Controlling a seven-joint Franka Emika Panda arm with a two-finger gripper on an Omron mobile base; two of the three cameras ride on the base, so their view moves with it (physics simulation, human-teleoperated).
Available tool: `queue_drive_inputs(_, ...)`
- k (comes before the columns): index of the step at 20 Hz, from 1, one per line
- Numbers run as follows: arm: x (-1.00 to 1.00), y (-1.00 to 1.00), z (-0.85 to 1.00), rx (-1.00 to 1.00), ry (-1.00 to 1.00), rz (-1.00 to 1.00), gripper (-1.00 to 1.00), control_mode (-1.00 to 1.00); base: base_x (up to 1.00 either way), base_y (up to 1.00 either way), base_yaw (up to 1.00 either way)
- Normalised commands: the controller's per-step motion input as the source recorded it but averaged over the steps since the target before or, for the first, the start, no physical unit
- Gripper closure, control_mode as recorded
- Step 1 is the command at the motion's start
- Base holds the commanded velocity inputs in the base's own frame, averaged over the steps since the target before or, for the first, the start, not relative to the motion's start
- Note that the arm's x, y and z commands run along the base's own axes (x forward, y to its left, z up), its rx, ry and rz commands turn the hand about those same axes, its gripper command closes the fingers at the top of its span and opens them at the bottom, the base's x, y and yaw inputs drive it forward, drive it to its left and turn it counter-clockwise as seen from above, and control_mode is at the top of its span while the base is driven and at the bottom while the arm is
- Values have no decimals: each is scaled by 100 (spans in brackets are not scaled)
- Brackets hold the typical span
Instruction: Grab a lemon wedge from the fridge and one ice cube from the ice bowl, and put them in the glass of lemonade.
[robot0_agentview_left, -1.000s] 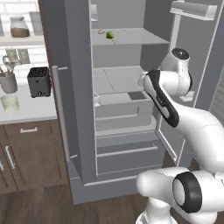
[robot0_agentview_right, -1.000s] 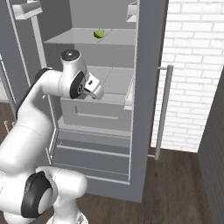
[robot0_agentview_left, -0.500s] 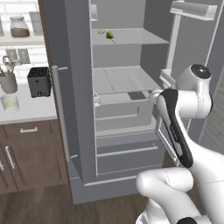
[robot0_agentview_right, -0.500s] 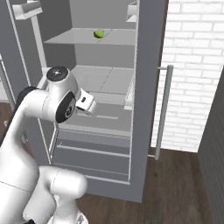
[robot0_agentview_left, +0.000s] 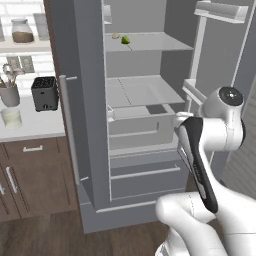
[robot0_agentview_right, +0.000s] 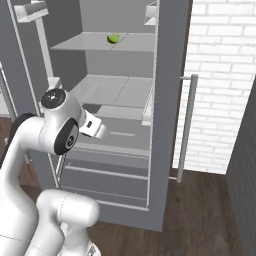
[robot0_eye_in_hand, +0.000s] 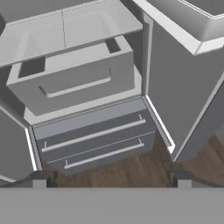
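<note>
**Lemon wedge on the upper shelf, claw low and wide**

One lemon wedge (robot0_agentview_left: 125, 39) lies near the back of the upper shelf (robot0_agentview_left: 150, 44) of the open fridge (robot0_agentview_left: 90, 125). The claw (robot0_eye_in_hand: 111, 181), fingers spread apart and holding nothing, points down at the two bottom drawers (robot0_eye_in_hand: 94, 140), well below the wedge.

Fridge (robot0_eye_in_hand: 100, 87) open, inner drawer above two lower drawers; wood floor (robot0_eye_in_hand: 131, 173) below; finger tips (robot0_eye_in_hand: 39, 180) wide apart

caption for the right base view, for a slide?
Fridge open, lemon wedge on the upper shelf, arm below it.
</note>
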Motion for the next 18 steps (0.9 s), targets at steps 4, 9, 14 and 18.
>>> queue_drive_inputs(4, 1, -23, -2, -11, 0, 0, -100, -100, 0, 0, 0)
queue_drive_inputs(9, 1, 0, 7, -2, -16, 2, -100, -100, 0, 0, 0)
queue_drive_inputs(14, 8, 2, 13, 0, -15, 7, -100, -100, 0, 0, 0)
queue_drive_inputs(18, 23, 5, 0, 0, 1, 0, -100, 100, 30, 5, 0)
